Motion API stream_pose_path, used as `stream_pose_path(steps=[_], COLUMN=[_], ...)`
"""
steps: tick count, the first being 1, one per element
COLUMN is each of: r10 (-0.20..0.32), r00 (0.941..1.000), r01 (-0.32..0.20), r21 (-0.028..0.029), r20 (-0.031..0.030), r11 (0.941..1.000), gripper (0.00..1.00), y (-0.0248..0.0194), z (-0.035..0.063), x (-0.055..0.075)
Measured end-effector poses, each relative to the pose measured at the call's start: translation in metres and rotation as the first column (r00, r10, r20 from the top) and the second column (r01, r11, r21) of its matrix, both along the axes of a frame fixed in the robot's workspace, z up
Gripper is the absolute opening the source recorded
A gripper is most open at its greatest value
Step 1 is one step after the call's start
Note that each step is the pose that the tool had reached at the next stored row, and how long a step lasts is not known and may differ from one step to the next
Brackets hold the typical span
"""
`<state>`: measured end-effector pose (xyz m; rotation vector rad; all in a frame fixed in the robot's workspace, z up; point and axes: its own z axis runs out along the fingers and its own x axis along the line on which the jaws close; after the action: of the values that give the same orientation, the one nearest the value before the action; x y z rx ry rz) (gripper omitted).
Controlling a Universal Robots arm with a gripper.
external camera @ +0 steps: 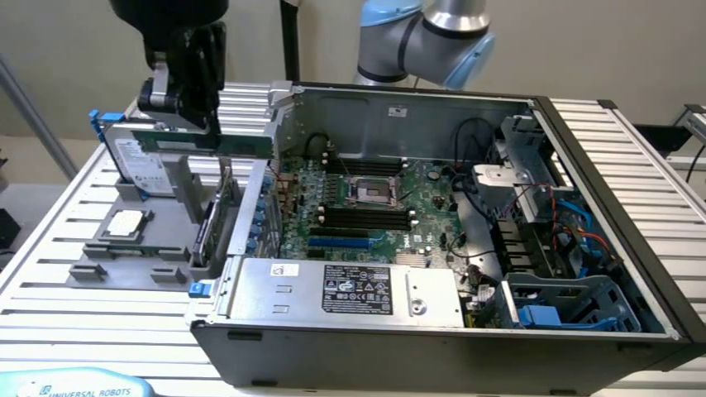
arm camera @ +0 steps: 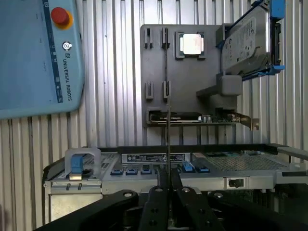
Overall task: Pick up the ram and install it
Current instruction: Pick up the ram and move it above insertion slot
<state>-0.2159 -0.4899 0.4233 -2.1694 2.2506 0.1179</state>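
From the exterior view: black two-fingered claw up at the exterior view's left, above the ribbed aluminium table, clenched on the long, narrow green circuit-board ram. Ram gripped by its upper edge, hanging level just below the fingertips, held clear of the grey plastic parts holder beneath. Reaches past the claw toward the open black computer case, far end near the case's wall. Just behind the ram, a silver hard drive in a blue bracket, upright in the holder; touching or merely close, hard to say from this angle. Lower down, a small square silver processor chip lying flat in its pocket. Inside the case, a green motherboard with long black memory slots, well apart from the ram. From the wrist view: claw closed tight on the ram, seen edge-on as a thin dark line running straight out from between the fingers. Beyond that line, the holder, with the processor chip, the hard drive and a larger green card with a metal bracket standing on edge. Nearer the claw, the rim of the case. Off to one side on the table, a pale blue teach pendant with a red button.
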Motion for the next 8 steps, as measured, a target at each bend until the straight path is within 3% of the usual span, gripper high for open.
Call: stream_pose_path(steps=[8], r10=[0.000], r00=[1.0000], r01=[0.000], r21=[0.0011], r20=[-0.0005], r11=[1.0000], gripper=[0.13], y=[0.0028], z=[-0.0067], x=[0.036])
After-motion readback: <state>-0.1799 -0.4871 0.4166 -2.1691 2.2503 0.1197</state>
